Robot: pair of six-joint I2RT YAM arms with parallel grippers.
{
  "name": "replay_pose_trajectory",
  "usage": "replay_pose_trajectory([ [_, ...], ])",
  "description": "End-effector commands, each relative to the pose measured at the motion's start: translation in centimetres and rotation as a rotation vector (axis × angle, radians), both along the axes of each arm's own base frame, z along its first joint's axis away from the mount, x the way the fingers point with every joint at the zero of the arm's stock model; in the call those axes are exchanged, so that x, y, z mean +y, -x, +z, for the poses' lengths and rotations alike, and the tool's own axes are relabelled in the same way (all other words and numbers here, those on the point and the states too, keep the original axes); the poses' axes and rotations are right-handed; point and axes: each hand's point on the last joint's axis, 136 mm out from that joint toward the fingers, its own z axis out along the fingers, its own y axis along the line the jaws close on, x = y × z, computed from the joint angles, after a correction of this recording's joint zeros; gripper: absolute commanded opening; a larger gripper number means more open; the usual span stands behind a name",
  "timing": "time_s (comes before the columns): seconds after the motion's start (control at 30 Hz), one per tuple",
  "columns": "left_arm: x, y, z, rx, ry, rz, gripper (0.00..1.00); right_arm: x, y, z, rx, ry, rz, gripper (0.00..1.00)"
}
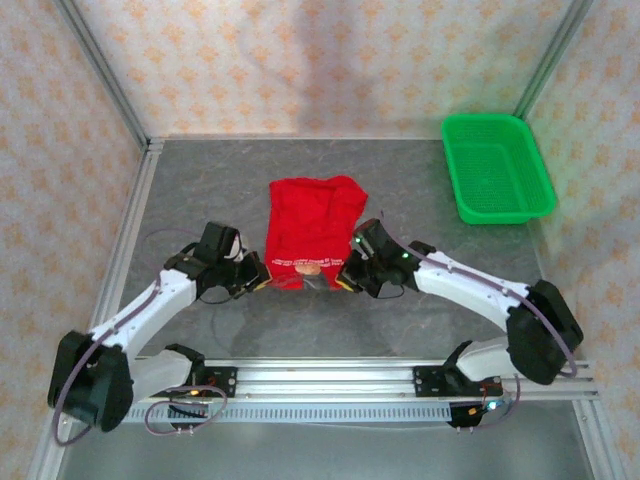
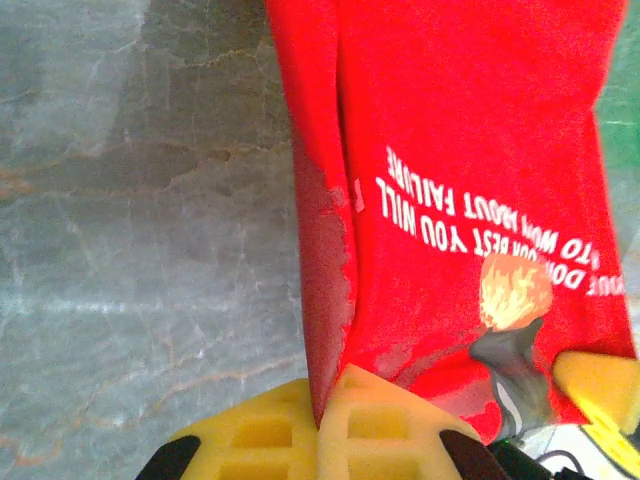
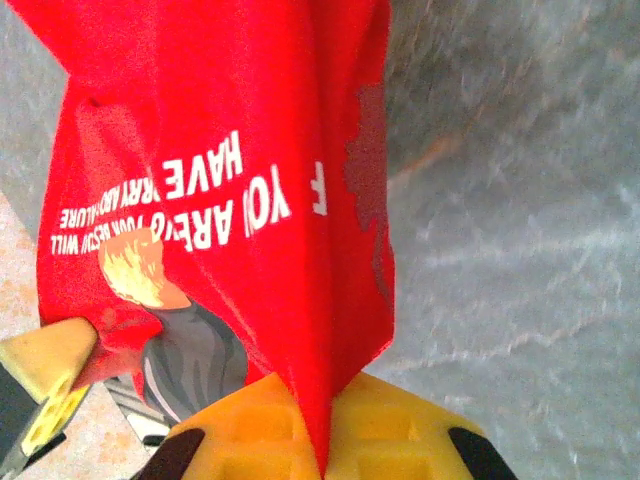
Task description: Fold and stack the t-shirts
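Grey table (image 1: 200, 190) | t-shirt (image 1: 315, 215) hem clamped | left end effector (image 1: 262, 283), right end effector (image 1: 345, 279)

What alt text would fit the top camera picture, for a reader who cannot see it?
A red t-shirt lies on a grey table, its two near corners pinched by the robot's left tool and right tool. A green basket stands at the far right corner.

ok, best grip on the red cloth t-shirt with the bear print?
Take the t-shirt by its two near corners, coming from the arms' side, one gripper each: that edge lies closest and sits between both arms. The left gripper and right gripper are shut on those corners.
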Motion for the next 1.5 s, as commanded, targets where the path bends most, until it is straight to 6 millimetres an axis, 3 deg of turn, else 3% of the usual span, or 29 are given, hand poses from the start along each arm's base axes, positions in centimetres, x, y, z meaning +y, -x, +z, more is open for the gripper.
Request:
replay_pose_trajectory([
  [0.0,1.7,1.8,-0.4,0.052,-0.051,0.076,0.00,-2.4,2.3,-0.8,0.051,0.111,-0.080,0.00],
  [0.13,1.8,3.2,1.5,0.030,-0.007,0.093,0.00,-1.5,4.0,0.2,0.042,0.111,-0.059,0.00],
  [0.3,1.9,2.9,3.2,-0.008,-0.010,0.097,0.00,-1.1,2.7,2.9,-0.024,0.122,-0.050,0.00],
  [0.5,1.1,-0.3,5.6,-0.046,-0.011,0.089,0.00,-1.2,0.1,4.7,-0.039,0.153,-0.023,0.00],
  [0.8,0.4,-6.3,6.6,-0.049,-0.029,0.085,0.00,-2.0,-6.8,5.5,-0.026,0.125,-0.011,0.00],
  [1.13,1.7,-12.8,6.6,-0.049,-0.021,0.084,0.00,-2.7,-14.2,4.6,0.012,0.110,0.025,0.00],
  [1.47,2.0,-18.2,4.5,-0.026,-0.036,0.069,0.00,-4.5,-18.0,2.5,0.078,0.157,0.064,0.00],
])
